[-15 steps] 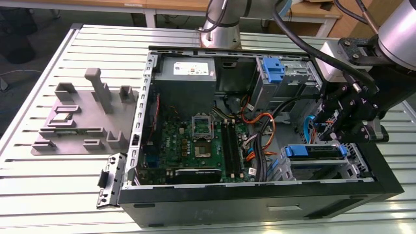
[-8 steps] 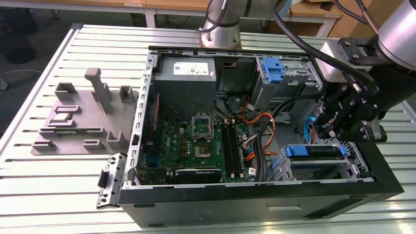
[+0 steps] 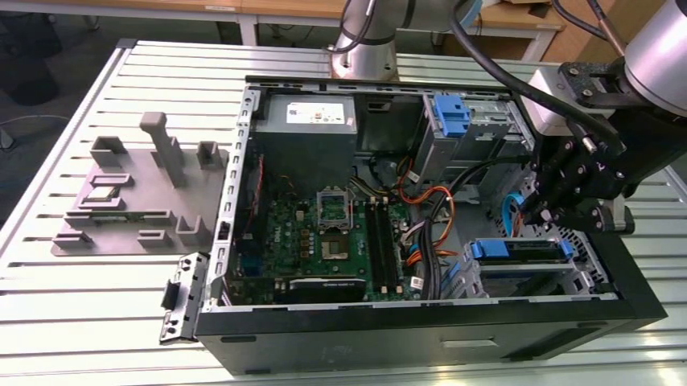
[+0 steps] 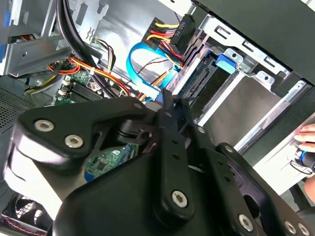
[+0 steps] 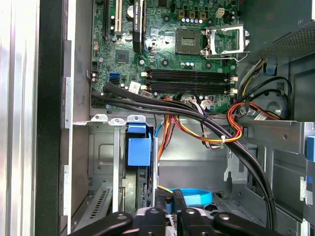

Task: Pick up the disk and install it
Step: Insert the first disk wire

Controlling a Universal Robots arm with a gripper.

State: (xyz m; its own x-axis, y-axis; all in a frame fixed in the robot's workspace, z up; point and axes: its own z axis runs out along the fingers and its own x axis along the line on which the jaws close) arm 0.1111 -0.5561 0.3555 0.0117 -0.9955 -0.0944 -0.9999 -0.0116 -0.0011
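Looming at the right of the exterior view, the end effector (image 3: 545, 211) has its fingertips at the blue cable's connector; whether they hold anything cannot be told. Half hidden in the case's (image 3: 429, 334) lower-right bay sits the disk (image 3: 517, 251), its label out of sight.

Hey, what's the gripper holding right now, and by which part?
Cannot be told: the gripper hangs over the blue-bracketed disk, which sits inside the computer case.

The "DELL" lettering on the motherboard is coming through legibly. Well away from the end effector, a white sticker (image 3: 308, 113) is sitting on the grey power-supply box (image 3: 304, 133), its print too small to make out; smaller board markings are equally unreadable.
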